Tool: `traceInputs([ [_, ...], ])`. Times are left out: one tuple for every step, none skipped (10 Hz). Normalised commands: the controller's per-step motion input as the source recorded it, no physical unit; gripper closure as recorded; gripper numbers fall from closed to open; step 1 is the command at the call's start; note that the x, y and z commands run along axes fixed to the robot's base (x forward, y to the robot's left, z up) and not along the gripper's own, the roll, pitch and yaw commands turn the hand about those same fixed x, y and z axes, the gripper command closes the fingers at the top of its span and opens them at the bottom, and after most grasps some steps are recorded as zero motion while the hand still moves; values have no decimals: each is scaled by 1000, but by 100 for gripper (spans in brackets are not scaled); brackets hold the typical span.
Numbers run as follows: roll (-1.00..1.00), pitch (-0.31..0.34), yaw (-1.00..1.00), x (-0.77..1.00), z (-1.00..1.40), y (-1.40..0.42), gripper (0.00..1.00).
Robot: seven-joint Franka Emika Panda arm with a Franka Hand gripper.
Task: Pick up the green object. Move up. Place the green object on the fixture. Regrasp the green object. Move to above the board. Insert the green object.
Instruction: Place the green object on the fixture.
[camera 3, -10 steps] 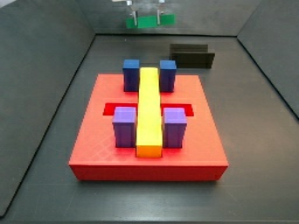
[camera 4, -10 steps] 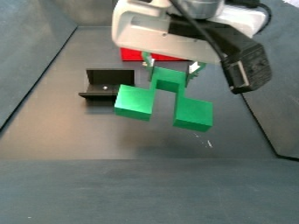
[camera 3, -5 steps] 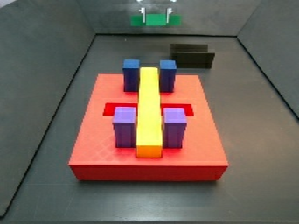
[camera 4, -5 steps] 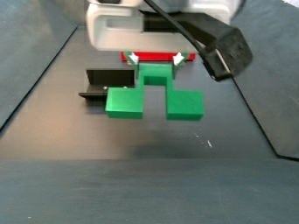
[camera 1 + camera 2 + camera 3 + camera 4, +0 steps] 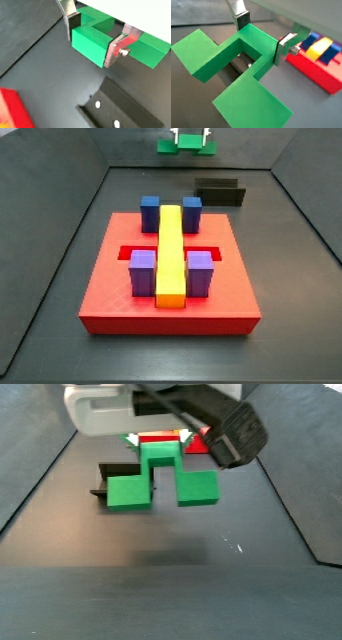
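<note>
Above the dark floor, at the far end of the enclosure from the red slab, the two-finger gripper (image 5: 163,446) hangs with its flat silver fingers (image 5: 283,46) closed upon the middle of the bright green, stepped, U-shaped plastic piece (image 5: 162,477). In both wrist views one plate lies flat against each side of the middle, so the green object (image 5: 234,72) is clamped between the pads, its two blocky arms reaching away from the fingers. In a side view the piece is clear of the floor, with a soft shadow beneath it, and the small, nearly black L-shaped fixture (image 5: 112,480) stands on the floor just behind one arm. In a wrist view the fixture's dark plate (image 5: 119,110) lies below the held piece, apart from it. The large flat red square board (image 5: 171,283) rests in the foreground of a side view, well apart from the gripper (image 5: 187,136); it bears a long yellow bar (image 5: 171,252) flanked by two blue upright blocks (image 5: 151,213) and two purple upright blocks (image 5: 143,272).
</note>
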Motion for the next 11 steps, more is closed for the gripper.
traceInputs([
  [-854, -123, 0, 171, 9, 0, 100],
  [-860, -134, 0, 151, 14, 0, 100],
  [-854, -140, 0, 143, 17, 0, 100],
  [-637, -129, 0, 94, 0, 0, 100],
  [-151, -23, 0, 63, 0, -60, 100],
  [0, 0, -49, 100, 0, -149, 100],
  [26, 3, -100, 111, 0, -169, 100],
  [63, 51, -94, 77, 0, -186, 100],
  [11, 117, -60, 157, 126, -251, 100],
  [0, 146, -57, 269, 200, -297, 100],
  [0, 151, -6, 354, 109, -423, 100],
])
